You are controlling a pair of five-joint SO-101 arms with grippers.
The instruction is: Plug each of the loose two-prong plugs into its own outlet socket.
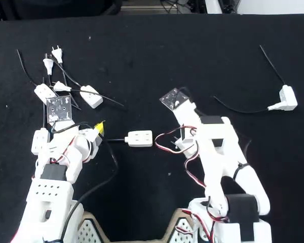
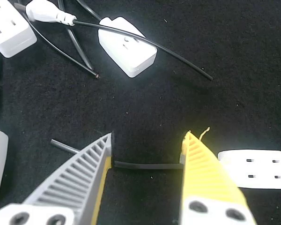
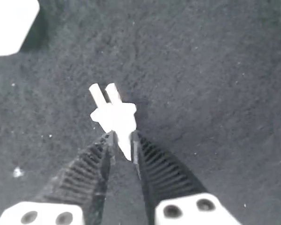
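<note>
My right gripper (image 3: 122,137) is shut on a white two-prong plug (image 3: 114,115), whose prongs point away from the fingers above the black cloth. In the high view this gripper (image 1: 180,143) hangs just right of a white outlet socket (image 1: 140,138). My left gripper (image 2: 147,136) is open, its grey and yellow fingers on either side of that socket's black cord (image 2: 145,165). The same socket (image 2: 253,168) lies just beyond the yellow finger. In the high view the left gripper (image 1: 97,132) sits left of the socket. Three loose plugs (image 1: 48,63) lie at the far left.
More white sockets (image 1: 91,96) and tangled black cords crowd the far left, with another socket (image 1: 40,140) beside the left arm. A white socket (image 1: 287,98) with a plug in it lies at the far right. The black cloth between is open.
</note>
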